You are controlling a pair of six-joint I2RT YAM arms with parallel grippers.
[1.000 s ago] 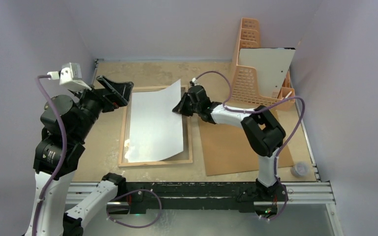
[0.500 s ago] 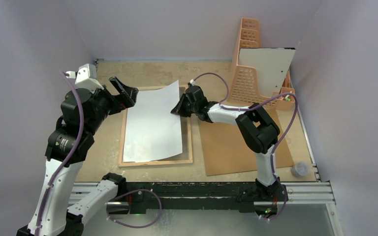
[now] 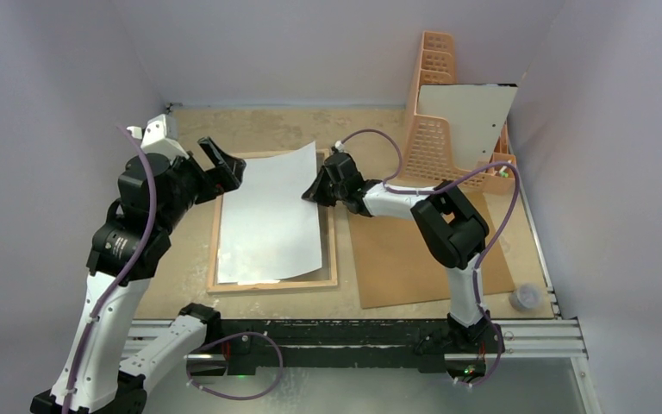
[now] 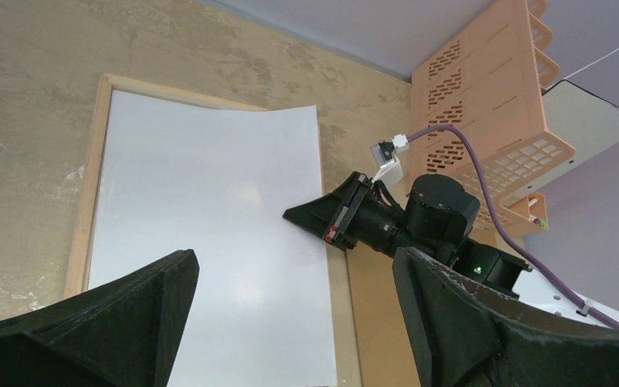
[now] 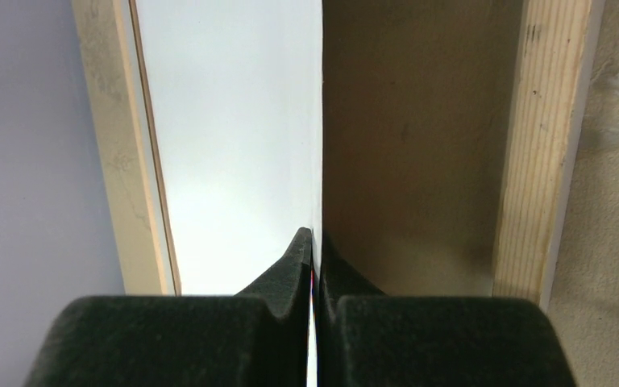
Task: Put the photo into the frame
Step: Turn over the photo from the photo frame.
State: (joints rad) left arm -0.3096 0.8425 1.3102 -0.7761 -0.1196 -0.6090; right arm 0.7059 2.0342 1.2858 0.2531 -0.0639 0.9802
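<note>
Top, frame: large rectangular light-wood-rimmed picture frame (image 3: 277,284) lies flat, mid-table.
Top, photo: white paper sheet (image 3: 271,220) covers the frame's opening, right edge lifted.
Top, right gripper (image 3: 314,191): pinched onto that edge.
Top, left gripper (image 3: 224,170): spread wide, holding nothing, over the frame's far-left corner.
Top, surroundings: flat brown backing board (image 3: 414,259) just right of the frame; orange lattice rack (image 3: 435,129) behind.
Left wrist: sheet well below its open fingers.
Right wrist: fingers clamp the sheet's edge.

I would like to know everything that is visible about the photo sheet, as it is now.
The photo is a thin, plain white sheet. No image shows on the side that faces up. It lies over the frame, mostly flat, but its far right corner is lifted and curves slightly upward. The right gripper is shut on its right edge, near that lifted corner.
</note>
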